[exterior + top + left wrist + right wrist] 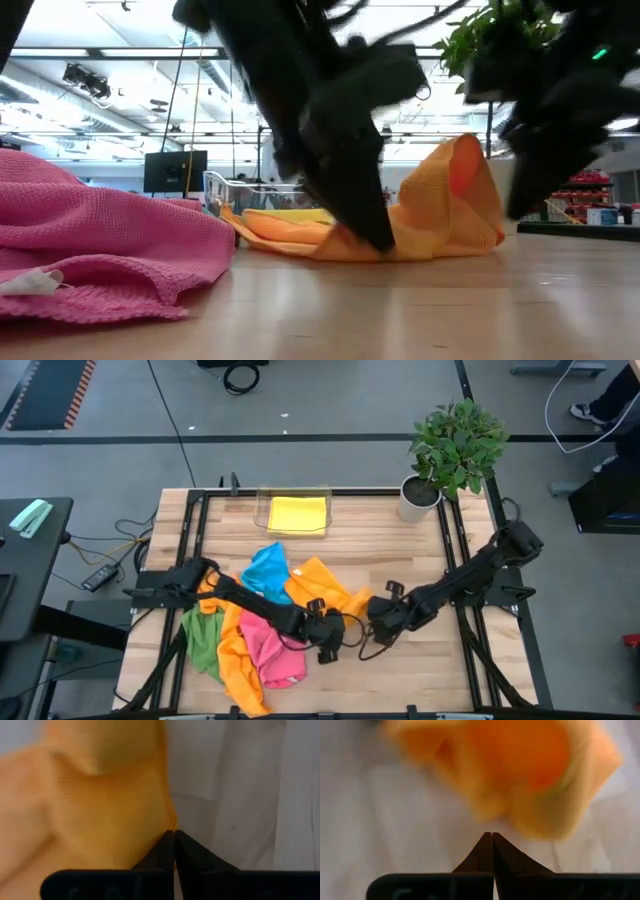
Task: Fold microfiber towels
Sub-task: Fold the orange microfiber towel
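Note:
An orange towel (pixel 325 590) lies crumpled mid-table, one part standing up in a peak (pixel 465 150). Blue (pixel 268 568), pink (pixel 272 645), green (pixel 203 635) and a second orange towel (pixel 240 665) lie heaped at the left front. A yellow towel (pixel 297 515) lies in the clear tray. My left gripper (pixel 326 632) is shut at the orange towel's near edge. My right gripper (pixel 380 622) is shut just right of it, with the towel ahead of its tips (pixel 492 834), apart from it. My left gripper has its shut fingertips (pixel 167 842) on the orange towel's near edge (pixel 169 826), only at their free ends. The fingers slant down from the table's left, tips at table level (pixel 378 238). One layer or several, I cannot tell. The towel rests on the table.
A potted plant (pixel 455 445) stands at the far right corner. The clear tray (pixel 262 510) sits at the far middle. The pink towel (pixel 100 245) fills the near left in the low view. Bare wood lies at the near right of the table (pixel 420 670).

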`<action>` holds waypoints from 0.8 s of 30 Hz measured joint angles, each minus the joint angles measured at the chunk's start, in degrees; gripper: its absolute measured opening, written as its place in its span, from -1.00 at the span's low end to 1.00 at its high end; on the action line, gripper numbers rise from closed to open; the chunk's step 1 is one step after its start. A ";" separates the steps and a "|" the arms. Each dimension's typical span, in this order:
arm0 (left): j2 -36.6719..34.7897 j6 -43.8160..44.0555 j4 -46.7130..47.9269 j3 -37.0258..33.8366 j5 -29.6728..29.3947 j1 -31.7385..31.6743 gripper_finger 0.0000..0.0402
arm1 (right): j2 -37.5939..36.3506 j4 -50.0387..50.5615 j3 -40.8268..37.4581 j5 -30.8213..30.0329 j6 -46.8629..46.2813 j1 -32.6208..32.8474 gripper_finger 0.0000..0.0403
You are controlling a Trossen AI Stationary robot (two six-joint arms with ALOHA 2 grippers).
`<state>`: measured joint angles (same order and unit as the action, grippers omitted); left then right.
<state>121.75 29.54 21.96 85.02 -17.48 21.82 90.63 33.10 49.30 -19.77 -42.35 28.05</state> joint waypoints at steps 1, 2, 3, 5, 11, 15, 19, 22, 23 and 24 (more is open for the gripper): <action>-2.15 -0.27 1.30 -0.06 -0.04 0.04 -0.95 | -1.91 1.88 0.00 1.49 -0.02 0.92 -1.00; -4.64 -0.87 2.15 -0.02 -0.23 0.31 -0.96 | -4.31 3.34 0.00 2.35 -0.22 1.98 -1.00; -7.39 -1.74 3.30 0.07 -0.70 0.58 -0.96 | -7.06 5.06 0.00 2.81 -0.80 3.04 -1.00; -12.57 -3.37 4.49 0.16 -2.07 1.07 -0.95 | -13.47 8.06 0.00 2.88 -2.40 5.14 -1.00; -27.31 -6.20 5.80 0.23 -7.28 0.26 -0.97 | -31.22 8.94 0.15 -4.57 -8.15 8.91 -1.00; -30.45 -3.87 7.25 0.25 -7.96 -2.57 -0.96 | -31.05 9.03 0.13 -10.78 -6.88 8.56 -1.00; -29.31 1.68 12.82 0.25 -6.42 -5.57 -0.97 | -24.02 3.80 0.11 -10.16 -6.07 6.94 -0.99; -26.33 2.78 18.52 -0.26 -5.77 -7.83 -0.94 | -16.36 -1.78 0.09 -9.74 -9.46 6.92 -0.94; -25.22 2.83 19.83 -0.32 -5.63 -8.61 -0.93 | -13.83 -3.67 0.09 -9.05 -11.90 7.09 -0.91; -24.08 2.86 20.78 -0.31 -5.33 -9.48 -0.93 | -11.44 -5.39 0.09 -7.47 -14.14 7.11 -0.87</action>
<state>97.67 32.40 42.74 84.71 -22.81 12.35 79.19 27.72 49.39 -27.23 -56.49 35.16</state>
